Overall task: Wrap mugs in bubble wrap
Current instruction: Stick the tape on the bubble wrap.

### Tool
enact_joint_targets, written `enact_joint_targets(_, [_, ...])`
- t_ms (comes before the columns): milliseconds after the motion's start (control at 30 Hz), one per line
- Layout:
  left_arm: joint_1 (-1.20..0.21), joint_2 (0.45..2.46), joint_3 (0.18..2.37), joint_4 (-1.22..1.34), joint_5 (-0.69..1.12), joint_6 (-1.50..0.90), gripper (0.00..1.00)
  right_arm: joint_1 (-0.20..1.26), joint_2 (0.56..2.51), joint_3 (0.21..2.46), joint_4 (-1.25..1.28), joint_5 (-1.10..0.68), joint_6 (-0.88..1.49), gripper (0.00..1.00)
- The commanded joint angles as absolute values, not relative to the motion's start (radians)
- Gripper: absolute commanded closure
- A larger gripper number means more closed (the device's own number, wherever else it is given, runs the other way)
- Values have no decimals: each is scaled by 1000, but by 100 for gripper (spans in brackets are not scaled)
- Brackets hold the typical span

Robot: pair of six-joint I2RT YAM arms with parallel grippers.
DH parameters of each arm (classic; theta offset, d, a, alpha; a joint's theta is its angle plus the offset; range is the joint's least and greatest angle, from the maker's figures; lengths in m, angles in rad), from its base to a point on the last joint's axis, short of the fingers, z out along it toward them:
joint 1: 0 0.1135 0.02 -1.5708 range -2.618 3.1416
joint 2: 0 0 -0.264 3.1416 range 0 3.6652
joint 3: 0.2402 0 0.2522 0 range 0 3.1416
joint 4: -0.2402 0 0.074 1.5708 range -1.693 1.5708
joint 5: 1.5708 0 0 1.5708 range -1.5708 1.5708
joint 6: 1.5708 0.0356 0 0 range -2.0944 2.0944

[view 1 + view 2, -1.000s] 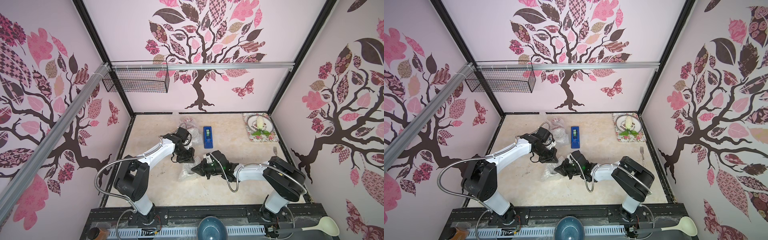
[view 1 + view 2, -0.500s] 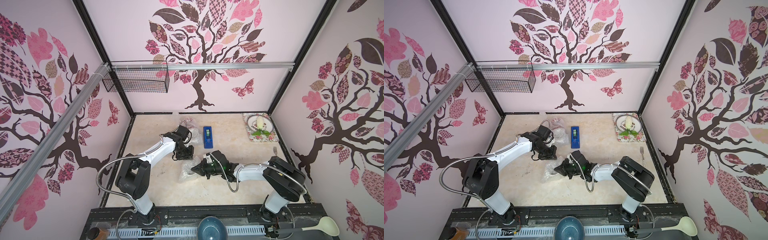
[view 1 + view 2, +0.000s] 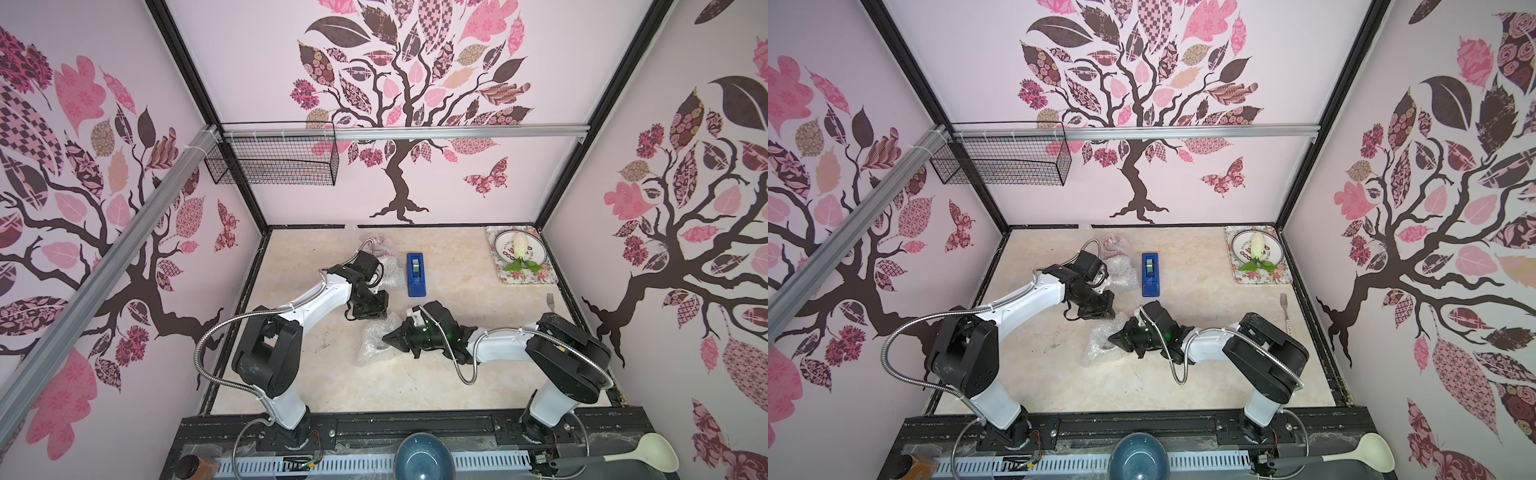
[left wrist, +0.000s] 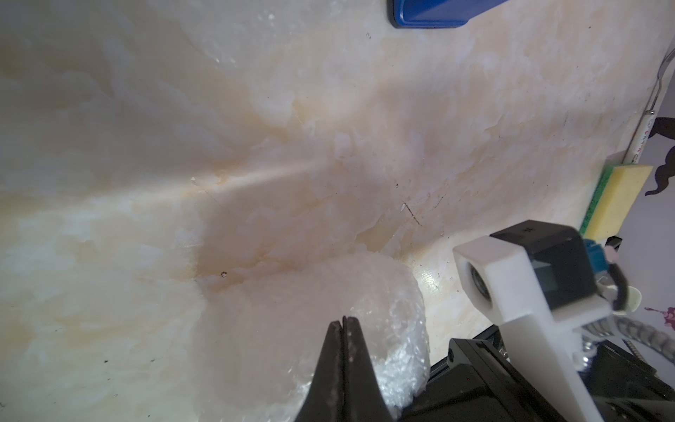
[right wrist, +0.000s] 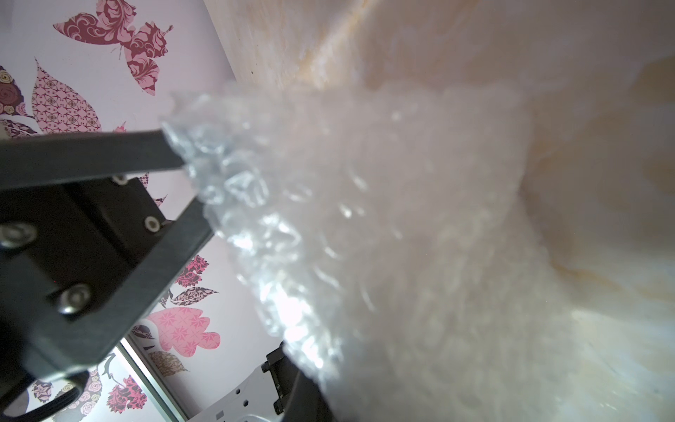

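A crumpled bundle of bubble wrap (image 3: 373,341) (image 3: 1097,348) lies mid-table in both top views. My right gripper (image 3: 385,337) (image 3: 1112,337) lies low against its right side, shut on the bubble wrap. The wrap (image 5: 365,226) fills the right wrist view and hides the jaws. My left gripper (image 3: 371,316) (image 4: 343,323) hangs just behind the bundle, shut and holding nothing, with its tips over the wrap (image 4: 369,292). Two more wrapped bundles (image 3: 390,270) (image 3: 376,243) sit further back. No bare mug shows.
A blue tape dispenser (image 3: 415,275) lies right of the far bundles. At the back right, a floral tray (image 3: 536,278) carries a plate. A fork (image 3: 550,301) and a yellow-green sponge (image 4: 617,201) lie by the right wall. A blue bowl (image 3: 423,457) and ladle (image 3: 648,455) rest on the front rail.
The left arm has shifted slightly near the back of the bundle. The right arm and the bundle have not visibly moved.
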State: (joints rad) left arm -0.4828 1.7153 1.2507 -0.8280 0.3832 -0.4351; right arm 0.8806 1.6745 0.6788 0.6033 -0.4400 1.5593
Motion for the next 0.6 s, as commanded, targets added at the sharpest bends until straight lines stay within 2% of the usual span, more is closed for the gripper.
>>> enact_joint_targets(0, [-480, 1744, 1226, -843, 380, -401, 100, 884, 1685, 686, 544, -400, 1724, 100])
enact_joint_targets(167, [-464, 1674, 1283, -881, 317, -425, 100, 884, 1679, 685, 531, -390, 1722, 100])
enact_joint_targets(267, [-409, 1563, 1362, -897, 302, -469, 85, 885, 1674, 681, 524, -384, 1723, 100])
enact_joint_targets(333, [-380, 1489, 1384, -904, 299, -491, 80, 886, 1671, 677, 520, -380, 1725, 100])
enact_joint_targets(467, [-366, 1377, 1333, -964, 393, -510, 80, 885, 1672, 677, 522, -381, 1726, 100])
enact_joint_targets(567, [-391, 1303, 1195, -920, 535, -579, 90, 886, 1673, 675, 520, -380, 1728, 100])
